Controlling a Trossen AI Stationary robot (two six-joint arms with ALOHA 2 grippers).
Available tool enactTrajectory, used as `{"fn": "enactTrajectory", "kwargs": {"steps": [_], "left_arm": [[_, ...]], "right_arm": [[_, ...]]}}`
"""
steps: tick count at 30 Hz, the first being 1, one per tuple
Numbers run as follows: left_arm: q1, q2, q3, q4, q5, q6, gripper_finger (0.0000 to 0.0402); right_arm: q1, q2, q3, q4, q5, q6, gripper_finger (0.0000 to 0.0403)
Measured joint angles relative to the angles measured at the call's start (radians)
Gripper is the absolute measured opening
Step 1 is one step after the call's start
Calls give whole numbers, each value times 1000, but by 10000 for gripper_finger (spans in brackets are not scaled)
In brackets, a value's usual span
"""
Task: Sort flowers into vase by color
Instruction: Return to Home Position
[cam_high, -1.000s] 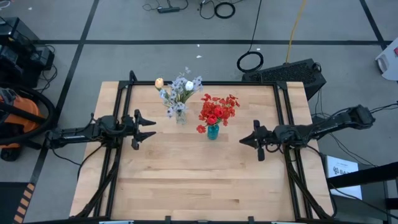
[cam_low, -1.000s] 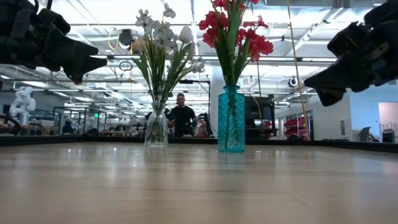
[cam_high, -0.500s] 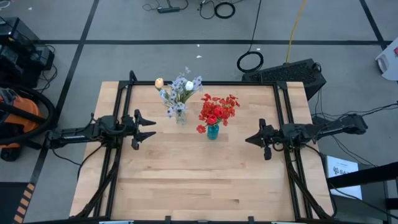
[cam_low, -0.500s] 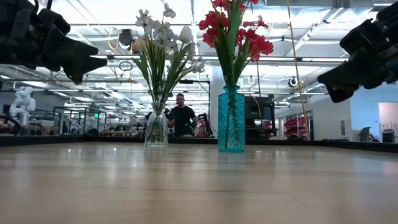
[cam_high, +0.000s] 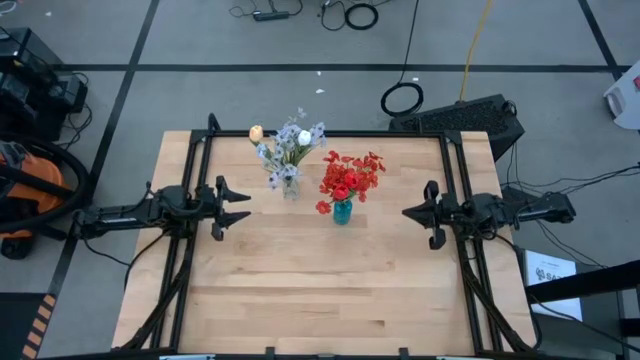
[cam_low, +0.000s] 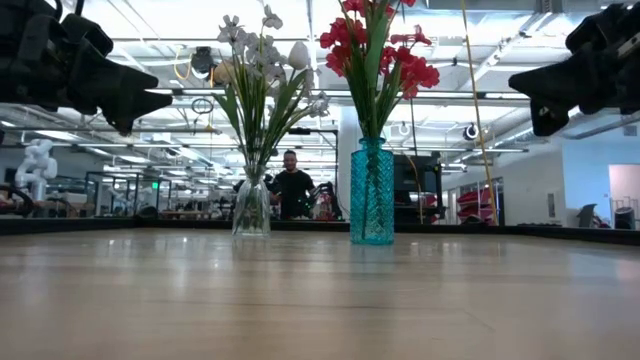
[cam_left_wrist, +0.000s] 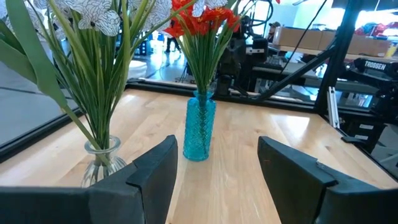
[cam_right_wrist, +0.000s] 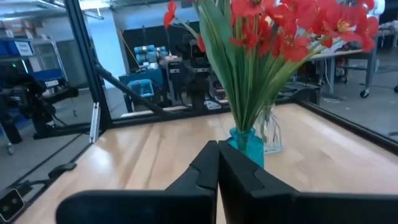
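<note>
Halfway back along the wooden worktop (cam_high: 300, 290), the two arms reach in from opposite edges, both held above the surface. The left gripper (cam_high: 243, 206) hangs near the left edge and points toward the middle. Its two dark fingers (cam_left_wrist: 155, 171) are spread wide apart with nothing between them. The right gripper (cam_high: 408, 213) hangs near the right edge and points inward at the vases. Its fingers (cam_right_wrist: 205, 168) are pressed together and grip nothing.

Between the grippers, about level with them and a little right of centre, a teal glass vase (cam_high: 342, 211) stands upright. It holds the red flowers (cam_high: 350, 177), blossom clusters and buds on green stems that fan out above its neck.

Farther back and just to the left, a clear glass vase (cam_high: 290, 187) stands upright, near the teal one but apart from it. It carries the pale lavender-white sprays (cam_high: 290, 140), a cream-peach tulip bud (cam_high: 256, 132) leaning toward the far left corner, and a white tulip bud (cam_high: 305, 138).

Beyond the far edge, in the room behind, a person in dark clothing (cam_low: 291, 188) shows between the two vases.
</note>
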Motion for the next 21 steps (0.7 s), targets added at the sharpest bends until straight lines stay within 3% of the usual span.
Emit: {"fn": "enactTrajectory", "kwargs": {"steps": [21], "left_arm": [[0, 0, 0, 0, -2, 0, 228]], "right_arm": [[0, 5, 0, -1, 0, 17, 0]]}}
